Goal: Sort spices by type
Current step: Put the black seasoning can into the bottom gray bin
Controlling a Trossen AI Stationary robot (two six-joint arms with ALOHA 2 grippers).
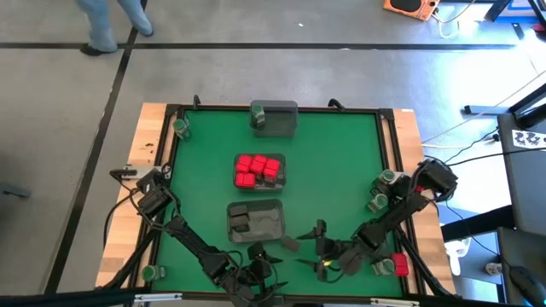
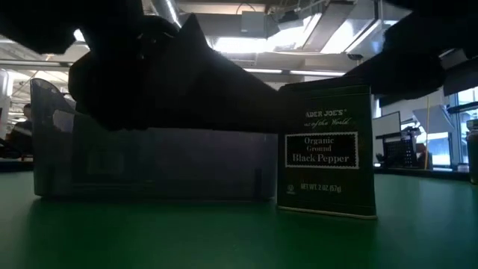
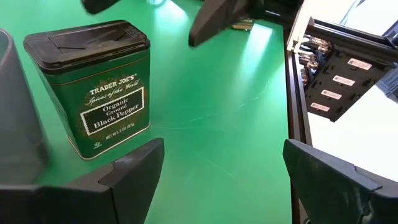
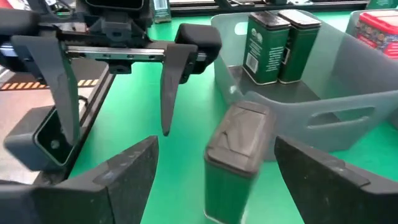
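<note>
Three trays: clear plastic trays lie in a line down the middle of the green table, seen from above.
Far tray: at the table's far edge; one green-lidded jar sits at its corner.
Middle tray: filled with red boxes packed together.
Near tray: holds two dark green pepper tins standing upright side by side against its left wall.
Loose pepper tin: upright on the table just beside the near tray, outside it; label reads Trader Joe's Organic Ground Black Pepper; black flip lid closed.
Left gripper: low at the table's near edge, next to the loose tin; fingers spread wide, holding nothing, tin ahead of them and apart.
Right gripper: near edge, right of the near tray; fingers wide apart, the loose tin standing between them, contact not discernible.
Other jars: one green-lidded jar at the far left corner, one at the near left edge, three by the right edge.
Red box: alone at the near right corner, under the right arm.
Low view: the loose tin stands just right of the near tray's wall, dark arm parts overhead.
</note>
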